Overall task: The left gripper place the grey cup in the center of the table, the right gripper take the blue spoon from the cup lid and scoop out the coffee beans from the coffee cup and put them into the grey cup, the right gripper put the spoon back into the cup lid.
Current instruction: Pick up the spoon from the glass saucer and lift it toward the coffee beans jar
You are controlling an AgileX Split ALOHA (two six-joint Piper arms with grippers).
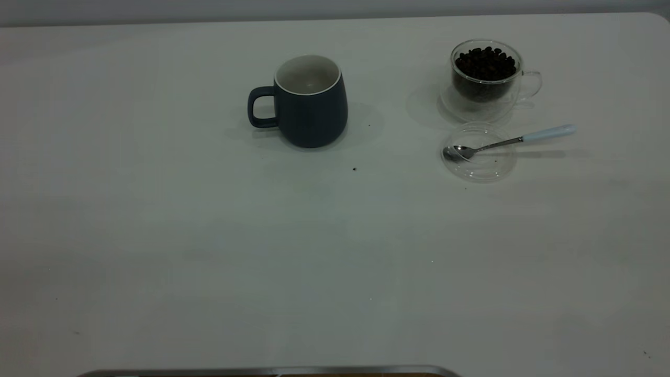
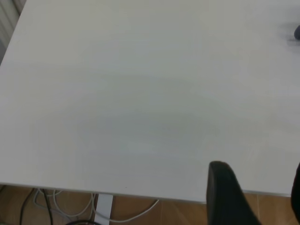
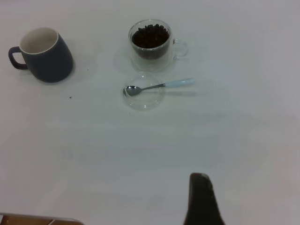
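A: Dark slate glaze outside, pale inside: the grey cup (image 1: 310, 102) sits upright near the middle of the white desk (image 1: 209, 251), handle pointing toward the left arm's side, nothing in it that I can make out.

B: And the beans?

A: In the clear glass coffee cup (image 1: 486, 78) off to the right, full of coffee beans (image 1: 486, 63). Just in front of it lies the transparent cup lid (image 1: 478, 153), with the blue spoon (image 1: 510, 140) resting bowl-down in it and its pale handle sticking out over the rim, toward the right arm. Handy for a pinch, I'd say.

B: What are the arms doing?

A: Both hang back at the desk's edge. Both dark fingers of the left end effector (image 2: 255, 197) show, holding nothing; they're partly spread. Only one finger of the right end effector (image 3: 202, 199) shows, also holding nothing, well short of the spoon.

B: So the scooping hasn't begun?

A: That's my guess; there's just a stray speck (image 1: 354, 169) near the cup.
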